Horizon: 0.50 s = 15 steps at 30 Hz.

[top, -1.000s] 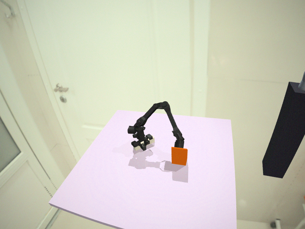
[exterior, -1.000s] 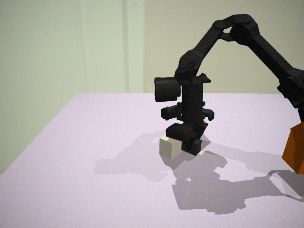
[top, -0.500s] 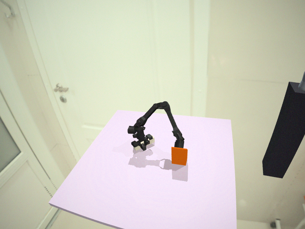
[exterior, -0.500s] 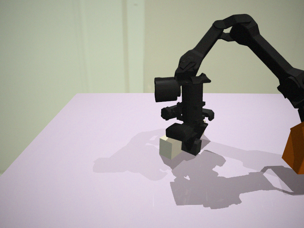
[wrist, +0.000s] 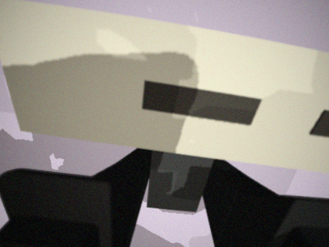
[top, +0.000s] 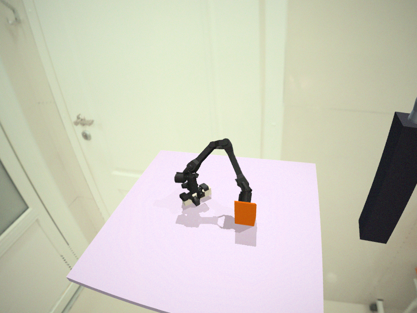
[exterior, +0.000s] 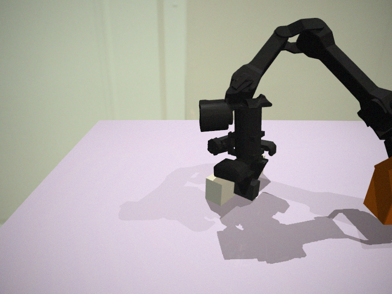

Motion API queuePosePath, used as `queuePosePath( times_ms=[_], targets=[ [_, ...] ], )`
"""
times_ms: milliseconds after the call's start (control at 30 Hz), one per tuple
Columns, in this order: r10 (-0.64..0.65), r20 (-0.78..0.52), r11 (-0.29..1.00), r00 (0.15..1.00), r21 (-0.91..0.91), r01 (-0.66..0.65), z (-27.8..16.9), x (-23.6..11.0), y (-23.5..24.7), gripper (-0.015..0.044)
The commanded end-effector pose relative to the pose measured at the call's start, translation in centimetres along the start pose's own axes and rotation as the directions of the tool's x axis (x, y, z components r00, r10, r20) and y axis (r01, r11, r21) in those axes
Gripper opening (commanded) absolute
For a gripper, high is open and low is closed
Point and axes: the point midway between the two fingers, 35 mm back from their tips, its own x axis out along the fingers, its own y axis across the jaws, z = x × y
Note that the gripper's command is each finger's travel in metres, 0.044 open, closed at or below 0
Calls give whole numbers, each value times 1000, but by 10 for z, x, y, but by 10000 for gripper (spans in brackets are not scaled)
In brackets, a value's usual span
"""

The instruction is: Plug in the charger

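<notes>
A cream power strip [top: 206, 191] [exterior: 216, 190] [wrist: 239, 65] lies flat on the lilac table [top: 201, 269] [exterior: 95, 189]. In the wrist view it shows one dark outlet slot [wrist: 201, 102] near the middle and part of a second slot [wrist: 320, 123] at the right edge. My gripper [top: 191, 198] [exterior: 245, 186] [wrist: 175, 148] points straight down over the strip and is shut on the dark grey charger [wrist: 175, 187]. In the wrist view the charger's front end sits at the strip's near edge, just below the middle slot. Its prongs are hidden.
An orange block [top: 245, 212] [exterior: 379, 193] stands upright in front of the arm's base, to the right of the strip. A tall dark post [top: 387, 182] hangs in the foreground at the right of the top view, off the table.
</notes>
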Motion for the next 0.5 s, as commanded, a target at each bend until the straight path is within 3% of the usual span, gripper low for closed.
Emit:
queuePosePath(
  times_ms=[0,467],
  targets=[
    [1,24,999,1000,36,-2,10,2,-1,0],
    [1,24,999,1000,36,-2,9,1,-1,0]
  ],
)
